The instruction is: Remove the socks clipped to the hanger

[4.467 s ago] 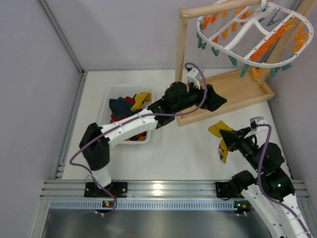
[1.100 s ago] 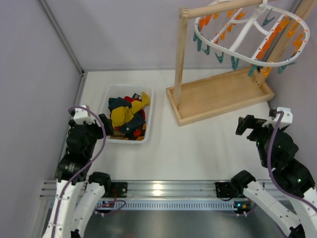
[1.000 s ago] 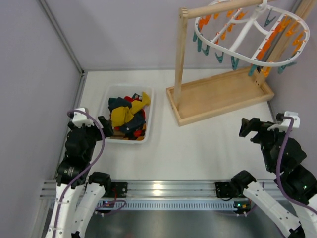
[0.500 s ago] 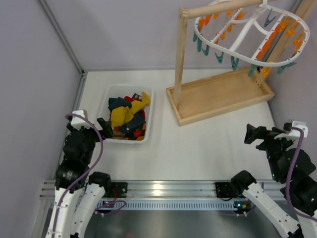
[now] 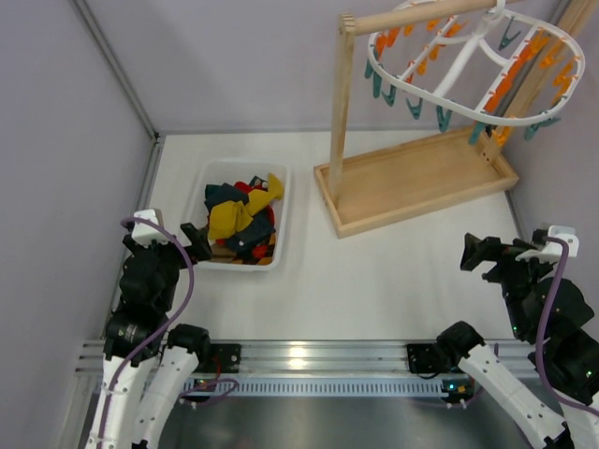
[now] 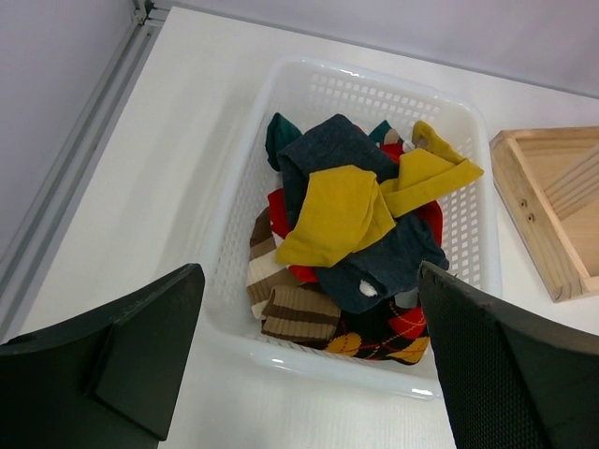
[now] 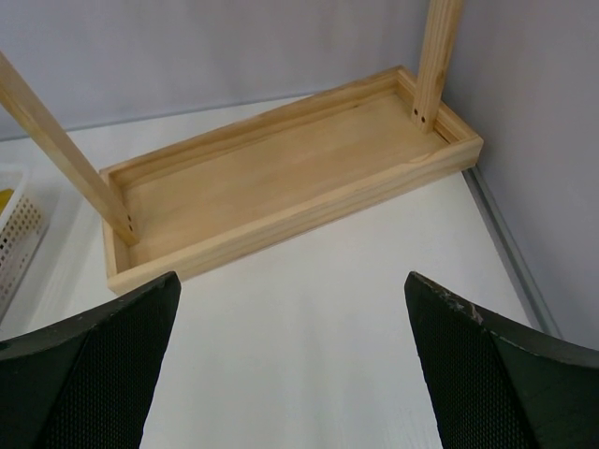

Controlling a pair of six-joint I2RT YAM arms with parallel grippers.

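I'm running a robotics lab cell, not a home. The white table (image 5: 374,281) is boxed in by plain grey panels (image 5: 234,65). A slotted aluminium rail (image 5: 309,355) runs along its near edge. My left arm (image 5: 145,290) and right arm (image 5: 547,323) are bolted there, trailing purple cables (image 5: 191,273). The household things are a peg hanger (image 5: 465,58) on a wooden stand (image 5: 416,182) and a plastic basket (image 5: 239,267) of socks (image 5: 229,220).

A white perforated plastic basket (image 5: 284,217) sits on the left half of the white table (image 5: 374,281). To its right, apart from it, stands a light wooden stand (image 5: 416,182) with a shallow tray base and upright posts. A metal rail (image 5: 309,355) runs along the table's near edge.
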